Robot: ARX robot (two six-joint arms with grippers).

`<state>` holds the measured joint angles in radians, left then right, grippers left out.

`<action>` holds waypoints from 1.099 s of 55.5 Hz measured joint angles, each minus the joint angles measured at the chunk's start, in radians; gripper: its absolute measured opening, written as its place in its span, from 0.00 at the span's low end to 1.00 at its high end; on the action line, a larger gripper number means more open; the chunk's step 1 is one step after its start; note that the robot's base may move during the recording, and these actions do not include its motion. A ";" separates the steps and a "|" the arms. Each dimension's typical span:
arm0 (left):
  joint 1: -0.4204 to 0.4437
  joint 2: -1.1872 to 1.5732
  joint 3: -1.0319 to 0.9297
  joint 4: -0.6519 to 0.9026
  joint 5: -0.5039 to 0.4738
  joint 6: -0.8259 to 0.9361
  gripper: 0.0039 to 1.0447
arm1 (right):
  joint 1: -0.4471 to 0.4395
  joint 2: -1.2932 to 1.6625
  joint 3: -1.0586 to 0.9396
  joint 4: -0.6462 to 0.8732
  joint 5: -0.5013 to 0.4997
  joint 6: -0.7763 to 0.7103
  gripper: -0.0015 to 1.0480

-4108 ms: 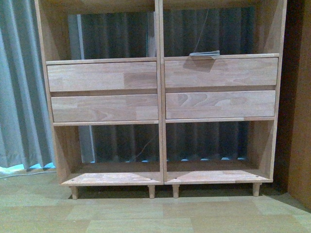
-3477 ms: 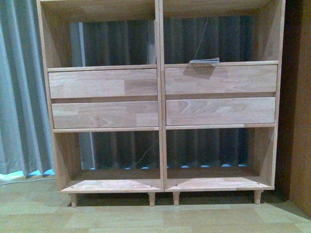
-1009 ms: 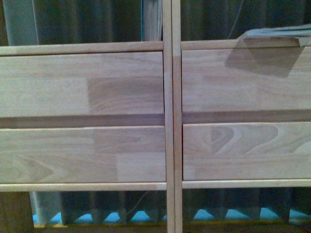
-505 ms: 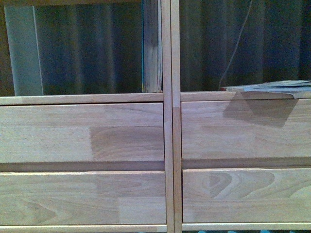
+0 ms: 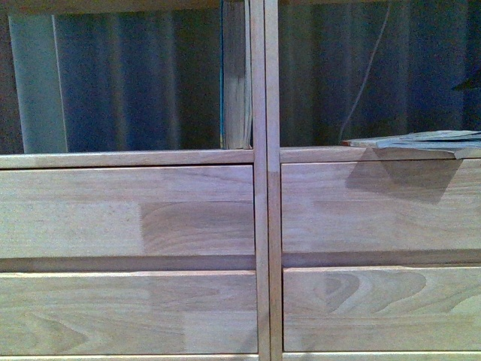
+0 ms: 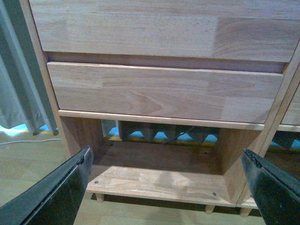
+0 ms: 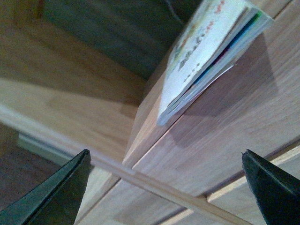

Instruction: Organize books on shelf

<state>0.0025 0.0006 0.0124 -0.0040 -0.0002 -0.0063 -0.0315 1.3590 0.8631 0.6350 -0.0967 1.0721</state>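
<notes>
The light-wood shelf (image 5: 261, 195) fills the front view, with its central upright and four drawer fronts. A thick book (image 5: 236, 75) with yellowed pages and a blue cover edge stands upright against the upright in the left compartment. A thin white-covered book (image 5: 421, 141) lies flat on the right ledge, overhanging its front edge; it also shows in the right wrist view (image 7: 206, 51). My right gripper (image 7: 164, 187) is open and empty, at about the height of that book. My left gripper (image 6: 166, 187) is open and empty, facing the lower left compartment (image 6: 159, 164).
A grey curtain (image 6: 16, 93) hangs left of the shelf. A thin cable (image 5: 364, 83) hangs behind the right compartment. The wooden floor (image 6: 28, 164) lies below the shelf's peg legs.
The front view has closed in on the shelf and risen, so the upper compartments with both books now show. The books have not moved.
</notes>
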 joint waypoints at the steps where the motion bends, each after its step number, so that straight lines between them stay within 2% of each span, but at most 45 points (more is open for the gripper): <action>1: 0.000 0.000 0.000 0.000 0.000 0.000 0.93 | 0.001 0.027 0.022 -0.001 0.005 0.030 0.93; 11: 0.000 0.000 0.000 0.000 0.000 0.000 0.93 | 0.008 0.202 0.182 -0.022 0.058 0.215 0.93; 19: 0.000 0.000 0.000 0.000 0.000 0.000 0.93 | 0.018 0.250 0.246 -0.036 0.079 0.269 0.93; 34: 0.000 0.000 0.000 0.000 0.000 0.000 0.93 | 0.039 0.307 0.352 -0.076 0.113 0.278 0.93; 61: 0.000 0.000 0.000 0.000 0.000 0.000 0.93 | 0.029 0.361 0.418 -0.087 0.153 0.239 0.93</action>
<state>0.0025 0.0006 0.0124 -0.0040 -0.0002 -0.0063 -0.0029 1.7199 1.2812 0.5476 0.0563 1.3113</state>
